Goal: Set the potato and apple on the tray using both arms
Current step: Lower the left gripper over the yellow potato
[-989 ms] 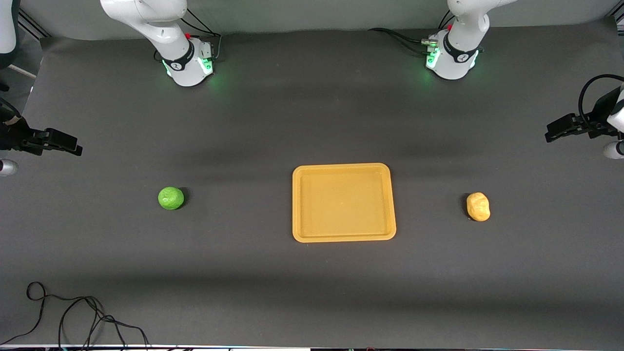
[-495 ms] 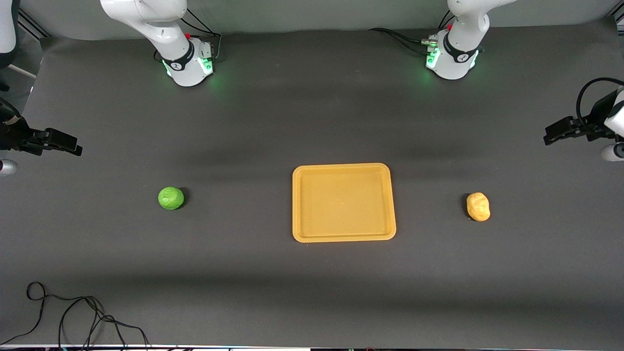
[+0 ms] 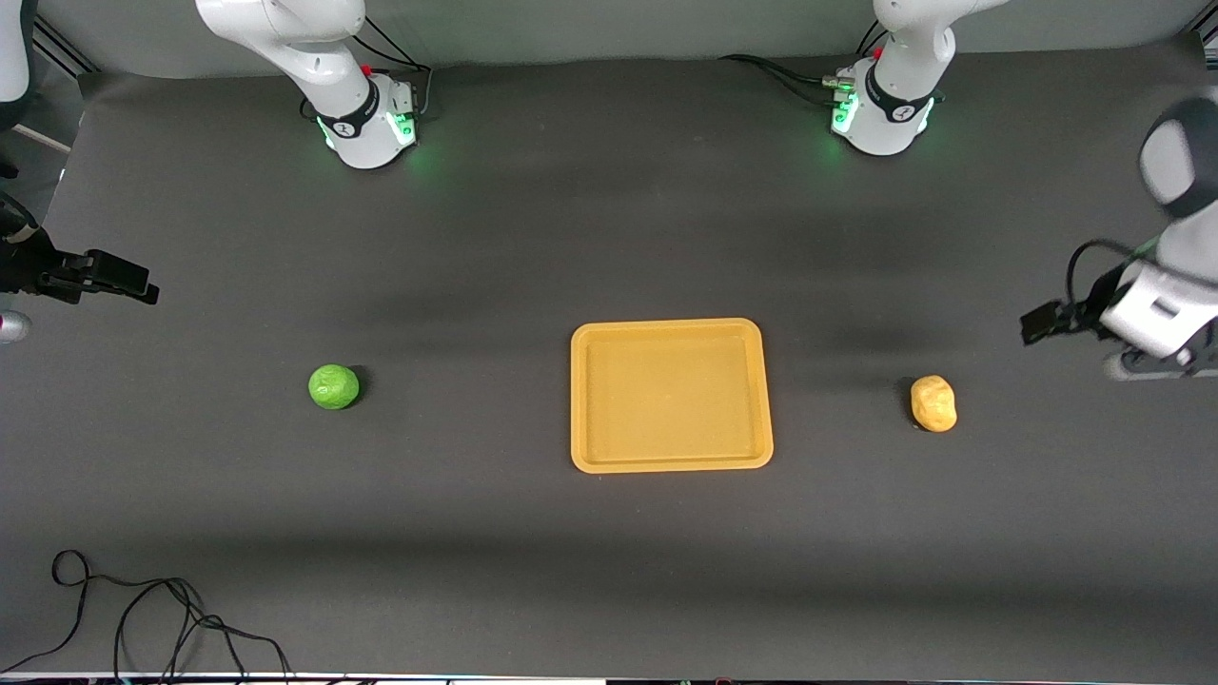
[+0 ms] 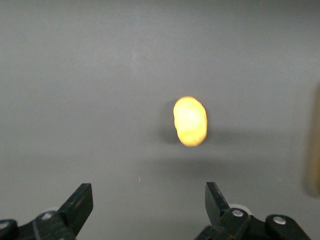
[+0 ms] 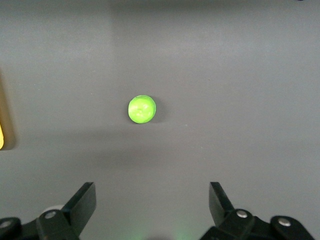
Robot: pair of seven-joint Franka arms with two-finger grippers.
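The orange-yellow tray (image 3: 671, 400) lies empty mid-table. A round green apple (image 3: 334, 387) rests on the mat toward the right arm's end, and a pale yellow-tan potato (image 3: 933, 403) toward the left arm's end. My left gripper (image 3: 1042, 322) hangs over the mat at the left arm's end, a short way from the potato. In the left wrist view it (image 4: 149, 200) stands open, with the potato (image 4: 190, 121) ahead of its fingertips. My right gripper (image 3: 133, 285) hovers at the right arm's end. In the right wrist view it (image 5: 152, 200) is open, the apple (image 5: 142, 109) ahead of it.
The bases (image 3: 366, 128) (image 3: 880, 114) of two other arms glow green at the table's edge farthest from the front camera. A loose black cable (image 3: 143, 618) lies at the near corner on the right arm's end. The tray's rim (image 4: 314, 150) (image 5: 2, 125) edges each wrist view.
My left arm has swung in from the table's end, bringing its gripper lower and closer to the potato. The right gripper has barely shifted. Apple, potato and tray have not moved.
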